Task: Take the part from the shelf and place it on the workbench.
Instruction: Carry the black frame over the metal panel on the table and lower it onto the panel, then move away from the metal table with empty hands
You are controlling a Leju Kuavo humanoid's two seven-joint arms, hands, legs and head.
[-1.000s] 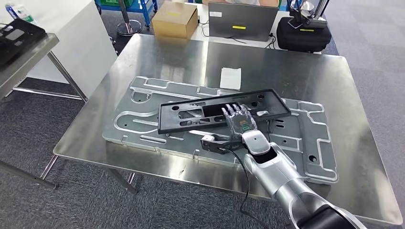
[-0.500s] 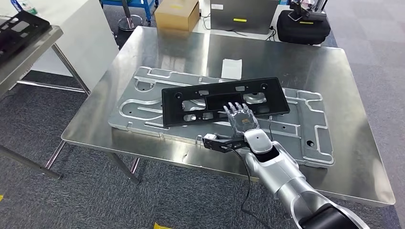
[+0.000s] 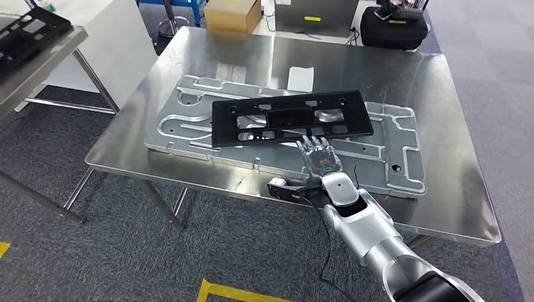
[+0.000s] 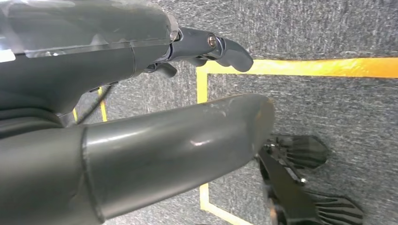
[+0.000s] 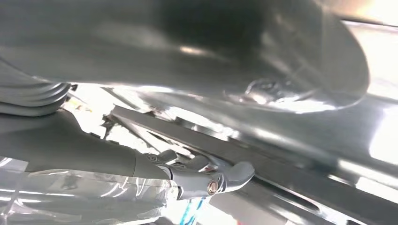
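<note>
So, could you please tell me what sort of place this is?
Probably a factory workshop or robot test area: a steel workbench carrying a stamped metal panel, yellow floor tape, and a cardboard box.

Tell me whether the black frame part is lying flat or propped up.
Lying flat. The black frame part rests flat on the grooved metal plate on the workbench; the right hand, fingers spread, sits at its near edge.
</note>
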